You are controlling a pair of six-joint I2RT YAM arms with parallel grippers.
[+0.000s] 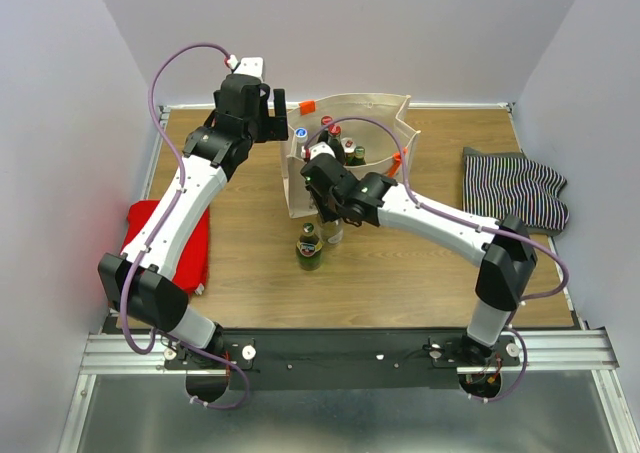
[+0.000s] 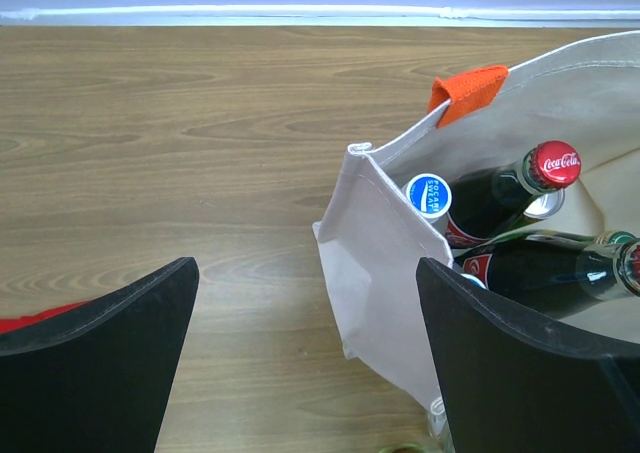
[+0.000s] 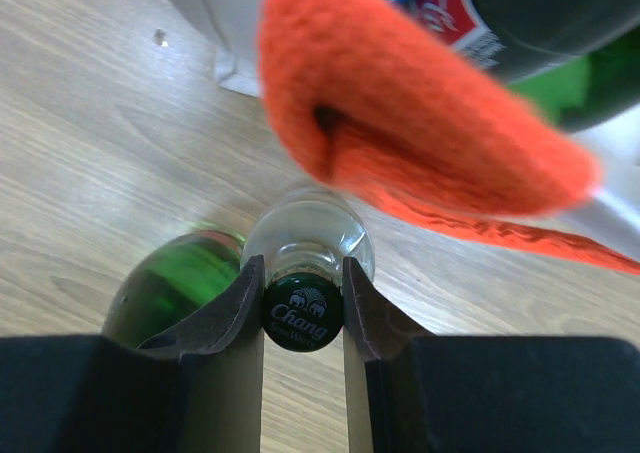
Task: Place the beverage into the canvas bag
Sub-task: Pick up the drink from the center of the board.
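The clear Chang-capped bottle (image 3: 305,235) is gripped at its cap by the right jaws, just in front of the canvas bag (image 1: 300,188) (a green bottle (image 1: 309,248) stands alongside on the table (image 1: 420,273)); the left jaws are held wide.

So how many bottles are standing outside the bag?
2: a green bottle on the table before the canvas bag, and a clear Chang-capped bottle beside it, pinched by the right gripper. Others may be hidden.
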